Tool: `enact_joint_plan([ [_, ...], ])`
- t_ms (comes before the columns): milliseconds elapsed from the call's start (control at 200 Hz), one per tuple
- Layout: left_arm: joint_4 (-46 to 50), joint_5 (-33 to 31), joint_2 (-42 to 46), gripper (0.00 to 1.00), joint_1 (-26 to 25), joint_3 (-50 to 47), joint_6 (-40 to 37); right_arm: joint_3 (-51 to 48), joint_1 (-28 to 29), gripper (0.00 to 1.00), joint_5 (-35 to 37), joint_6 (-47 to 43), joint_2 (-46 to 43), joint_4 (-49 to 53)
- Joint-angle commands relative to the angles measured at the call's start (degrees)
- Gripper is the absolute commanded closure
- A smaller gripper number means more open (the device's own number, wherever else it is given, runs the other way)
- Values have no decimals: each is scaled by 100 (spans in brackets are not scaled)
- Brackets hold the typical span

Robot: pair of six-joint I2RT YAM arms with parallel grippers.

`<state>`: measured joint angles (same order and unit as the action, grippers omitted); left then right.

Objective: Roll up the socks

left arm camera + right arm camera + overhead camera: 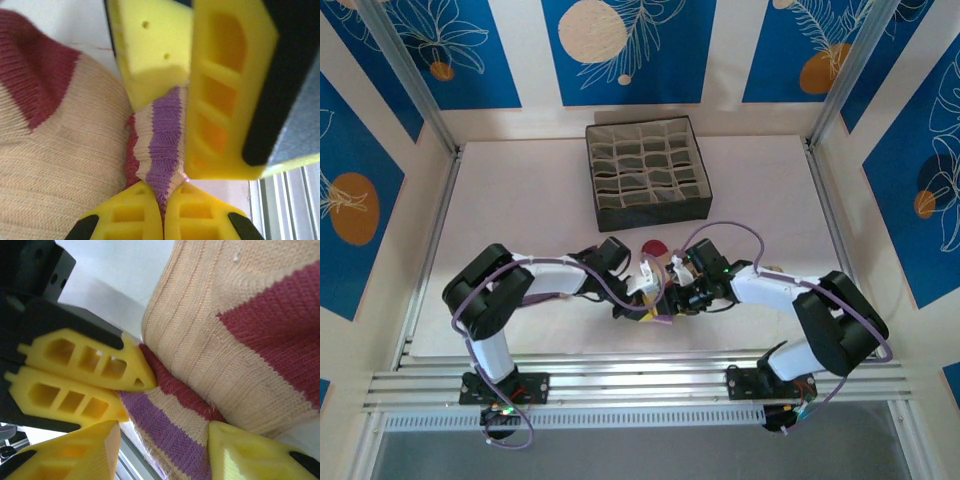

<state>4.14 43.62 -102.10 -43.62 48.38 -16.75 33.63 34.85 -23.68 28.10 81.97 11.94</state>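
— Where does the box [655,212] stand, and what is in it?
— At the far middle of the surface [520,200]; its cells show grey fabric.
— And the sock [655,250]?
— Just in front of the box, at the near middle. Its long axis runs near to far, with the maroon toe toward the box. The left end effector [162,200] is clamped on the striped cuff. The right end effector [162,427] is closing on it.

The sock [60,150] lies between left pincer [163,220] and right pincer [165,452], compartment box [647,170] behind them.
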Motion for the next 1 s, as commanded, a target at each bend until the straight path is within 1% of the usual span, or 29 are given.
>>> enact_joint_plan([
  [0, 229, -60, -241, 100, 185, -97, 529, 7, 110, 59, 32, -63, 121, 62],
  [65, 260, -25, -253, 100, 213, -66, 542, 76, 120, 68, 161, -80, 185, 183],
  [145, 290, -65, -275, 100, 219, -48, 568, 185, 129, 78, 327, -103, 268, 346],
  [225, 281, -43, -309, 100, 235, -57, 579, 258, 145, 82, 420, -115, 324, 462],
  [375, 231, -122, -295, 100, 233, -104, 533, 357, 141, 95, 586, -69, 417, 656],
  [415, 184, -185, -240, 98, 236, -155, 483, 409, 123, 97, 660, -35, 477, 771],
  [475, 59, -328, -97, 91, 235, -267, 410, 499, 71, 99, 696, -8, 615, 976],
  [545, -82, -437, 157, 87, 233, -436, 249, 636, 41, 100, 777, 26, 795, 1235],
  [660, -347, -709, 708, 83, 206, -751, -139, 838, 22, 100, 718, 28, 1120, 1513],
  [755, -674, -1053, 1267, 80, 119, -1092, -547, 1007, 31, 100, 615, 26, 1389, 1680],
  [910, -1331, -1893, 2168, 73, -157, -1732, -1291, 1232, 35, 100, 482, 3, 1681, 1848],
  [995, -1652, -2480, 2503, 66, -459, -2027, -1770, 1351, 31, 100, 421, -39, 1792, 1964],
])
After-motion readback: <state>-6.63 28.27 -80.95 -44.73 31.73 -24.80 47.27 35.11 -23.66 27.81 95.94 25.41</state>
